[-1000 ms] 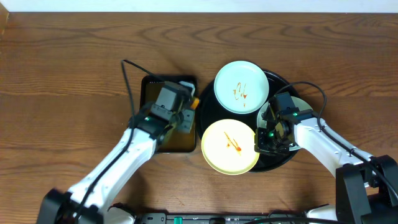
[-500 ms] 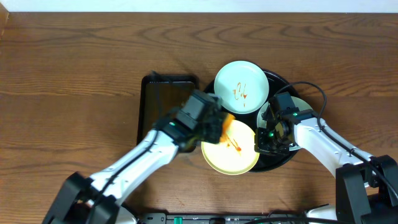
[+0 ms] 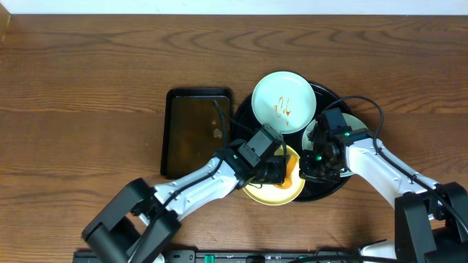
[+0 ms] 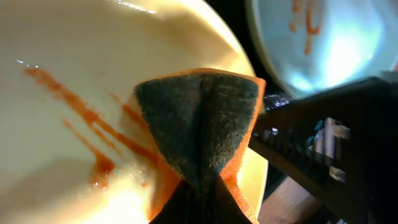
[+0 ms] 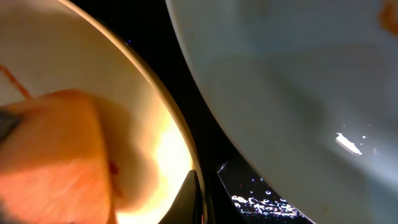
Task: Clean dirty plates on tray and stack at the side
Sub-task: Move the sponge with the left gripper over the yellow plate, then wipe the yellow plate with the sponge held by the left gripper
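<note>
The black round tray (image 3: 330, 96) holds three plates. The pale yellow plate (image 3: 274, 194) at its front left carries orange sauce streaks (image 4: 93, 127). My left gripper (image 3: 281, 172) is shut on an orange sponge with a dark scouring face (image 4: 199, 121), which is pressed on that plate (image 4: 62, 74). My right gripper (image 3: 311, 164) is shut on the yellow plate's right rim (image 5: 177, 134), one finger (image 5: 189, 199) inside it. A mint plate (image 3: 284, 102) with sauce squiggles lies at the back. Another mint plate (image 3: 356, 121) is mostly hidden under the right arm.
A dark rectangular tray (image 3: 194, 131) lies left of the round tray, with only a small smear in it. The left arm reaches from the front left, the right arm from the front right. Brown wood tabletop (image 3: 80, 109) surrounds everything.
My left gripper lifted the sponge from the rectangular tray and carried it right onto the yellow plate. The right gripper stayed on the plate's rim.
</note>
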`<action>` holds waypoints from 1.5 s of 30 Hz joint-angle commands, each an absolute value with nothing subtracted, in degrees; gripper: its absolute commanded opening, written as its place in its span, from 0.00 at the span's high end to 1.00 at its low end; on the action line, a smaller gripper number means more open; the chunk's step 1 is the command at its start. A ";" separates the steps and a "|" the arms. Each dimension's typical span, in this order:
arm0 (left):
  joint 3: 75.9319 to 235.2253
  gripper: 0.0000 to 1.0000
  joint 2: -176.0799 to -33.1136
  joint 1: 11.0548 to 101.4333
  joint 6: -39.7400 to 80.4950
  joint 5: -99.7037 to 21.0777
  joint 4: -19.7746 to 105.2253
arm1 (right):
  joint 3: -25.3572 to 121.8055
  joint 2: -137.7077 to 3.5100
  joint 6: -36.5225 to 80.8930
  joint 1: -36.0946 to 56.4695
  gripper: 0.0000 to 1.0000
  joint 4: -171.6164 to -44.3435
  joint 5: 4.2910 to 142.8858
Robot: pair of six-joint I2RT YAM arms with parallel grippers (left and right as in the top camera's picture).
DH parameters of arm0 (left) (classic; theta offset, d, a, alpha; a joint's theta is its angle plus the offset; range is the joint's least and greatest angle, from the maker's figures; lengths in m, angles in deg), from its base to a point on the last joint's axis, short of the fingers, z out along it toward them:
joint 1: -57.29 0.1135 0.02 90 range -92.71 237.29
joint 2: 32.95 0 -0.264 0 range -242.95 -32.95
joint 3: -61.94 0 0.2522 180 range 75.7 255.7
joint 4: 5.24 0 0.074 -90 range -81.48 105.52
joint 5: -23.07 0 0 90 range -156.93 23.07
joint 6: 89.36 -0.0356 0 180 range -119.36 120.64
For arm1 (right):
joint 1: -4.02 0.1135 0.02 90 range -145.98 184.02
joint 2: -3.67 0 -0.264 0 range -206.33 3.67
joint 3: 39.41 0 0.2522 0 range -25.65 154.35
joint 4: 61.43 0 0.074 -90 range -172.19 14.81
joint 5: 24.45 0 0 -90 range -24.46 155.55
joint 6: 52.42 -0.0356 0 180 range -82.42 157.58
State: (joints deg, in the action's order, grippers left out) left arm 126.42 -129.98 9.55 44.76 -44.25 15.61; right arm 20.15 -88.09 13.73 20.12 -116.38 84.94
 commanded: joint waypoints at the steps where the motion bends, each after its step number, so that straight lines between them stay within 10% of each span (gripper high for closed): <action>1: 127.43 0.92 -131.29 9.46 48.37 -43.53 15.04 | 20.41 -88.38 13.84 20.62 0.99 -116.34 84.00; 45: 127.27 0.93 -135.38 17.61 44.15 -52.47 16.27 | 20.41 -88.38 14.08 20.62 0.99 -118.26 83.78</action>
State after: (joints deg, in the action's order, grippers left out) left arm 127.14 -134.11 15.47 47.25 -46.83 14.28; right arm 20.17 -88.09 13.73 20.12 -117.32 85.10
